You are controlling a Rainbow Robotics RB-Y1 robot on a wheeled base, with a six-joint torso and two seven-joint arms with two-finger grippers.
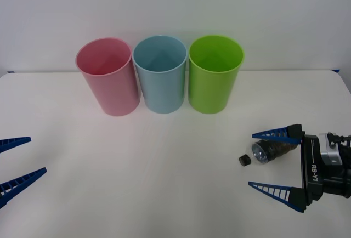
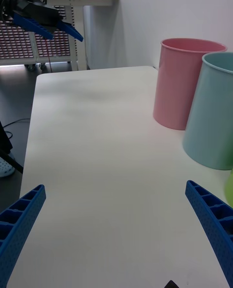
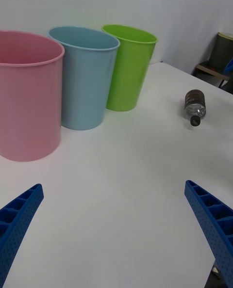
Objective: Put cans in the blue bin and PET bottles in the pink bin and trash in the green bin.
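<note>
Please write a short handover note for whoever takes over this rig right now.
Right gripper: open, well above the table's right side, its fingers higher than the PET bottle, not closed on it.
Left gripper: open, idle at the table's left edge.
The bottle lies on its side on the white table, cap pointing toward the table's middle.
The pink bin, blue bin and green bin stand upright in a row at the back.
Done: nothing binned that can be seen.
Left: grasp the bottle, drop it in the pink bin.

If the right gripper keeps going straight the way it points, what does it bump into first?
Probably the table top. The open right gripper points across the table toward the robot's left and slightly down, and the bottle lies on its side well below its fingers, out of its path.
</note>
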